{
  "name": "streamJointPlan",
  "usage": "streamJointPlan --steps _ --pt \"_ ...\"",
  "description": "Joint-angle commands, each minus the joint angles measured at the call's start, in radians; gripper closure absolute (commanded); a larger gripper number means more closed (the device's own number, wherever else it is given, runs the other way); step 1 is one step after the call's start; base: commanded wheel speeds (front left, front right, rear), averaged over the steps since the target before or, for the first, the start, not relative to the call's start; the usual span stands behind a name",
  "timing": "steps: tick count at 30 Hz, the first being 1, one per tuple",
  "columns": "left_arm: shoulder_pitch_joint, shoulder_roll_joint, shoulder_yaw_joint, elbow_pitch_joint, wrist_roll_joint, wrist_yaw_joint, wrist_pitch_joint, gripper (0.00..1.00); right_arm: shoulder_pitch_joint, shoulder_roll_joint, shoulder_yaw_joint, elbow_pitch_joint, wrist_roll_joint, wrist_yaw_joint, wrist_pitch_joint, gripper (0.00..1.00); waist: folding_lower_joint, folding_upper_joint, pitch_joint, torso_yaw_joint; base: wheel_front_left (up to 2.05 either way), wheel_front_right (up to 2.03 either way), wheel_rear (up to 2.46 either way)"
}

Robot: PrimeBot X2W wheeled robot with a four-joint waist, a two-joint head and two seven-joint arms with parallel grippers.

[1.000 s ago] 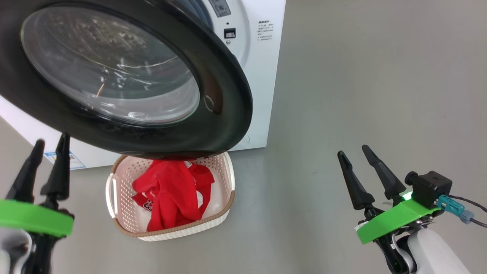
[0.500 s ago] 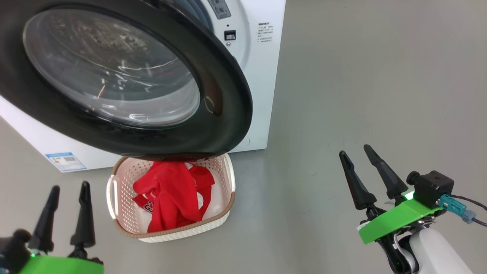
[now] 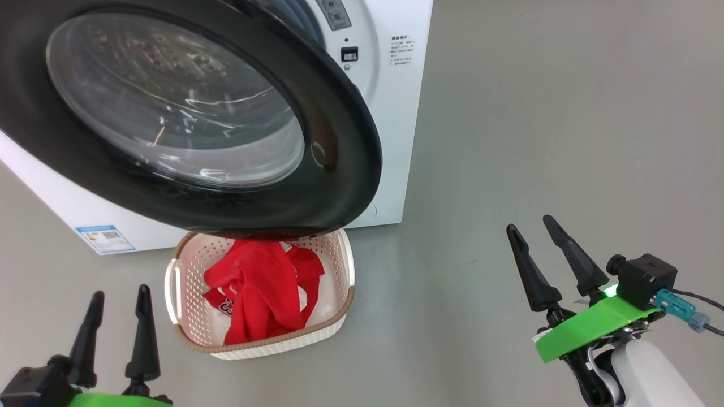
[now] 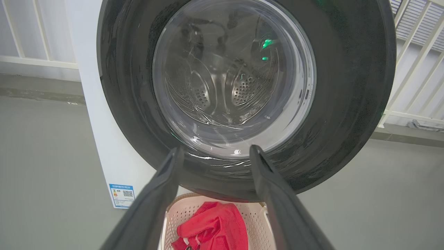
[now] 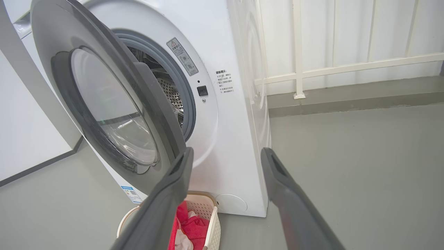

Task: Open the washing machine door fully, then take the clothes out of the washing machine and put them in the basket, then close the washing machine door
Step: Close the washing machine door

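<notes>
The washing machine door [image 3: 339, 141] is standing part-way open off the front of the washing machine [image 3: 390, 113]. Its black rim is hanging over the far edge of the basket [image 3: 283, 345], which is sitting on the floor [image 3: 537, 113] right at the machine's foot. The clothes [image 3: 266, 294] are lying heaped in the basket, red with a little white. Between the door's free edge and the machine front, a gap is showing the grey gasket [image 5: 187, 100] and steel drum [image 5: 170, 93]. Past the machine's corner, on the robot's right, a wide stretch of grey floor is running out.

The left gripper [image 3: 121, 290] is hanging low before the machine, beside the basket, with its fingers pointing up at the door, spread and holding nothing. The right gripper [image 3: 529, 221] is hovering over that floor, well apart from the machine. Its fingers are parted and empty, leaning towards the door.
</notes>
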Motion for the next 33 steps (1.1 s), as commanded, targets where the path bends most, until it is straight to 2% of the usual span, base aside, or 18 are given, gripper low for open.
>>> streamJointPlan --steps 1,33 --pt "-0.018 0.014 0.043 -0.022 0.013 0.004 -0.011 0.0 0.014 -0.01 0.018 -0.022 -0.005 0.002 -0.005 0.0 0.0 0.0 0.0 0.0 0.0 0.0 0.0" --pt "-0.023 -0.035 0.085 -0.021 0.069 -0.039 -0.012 0.0 0.0 -0.018 0.036 -0.025 -0.012 0.002 -0.005 0.0 0.0 0.0 0.0 0.006 0.0 0.0 0.0"
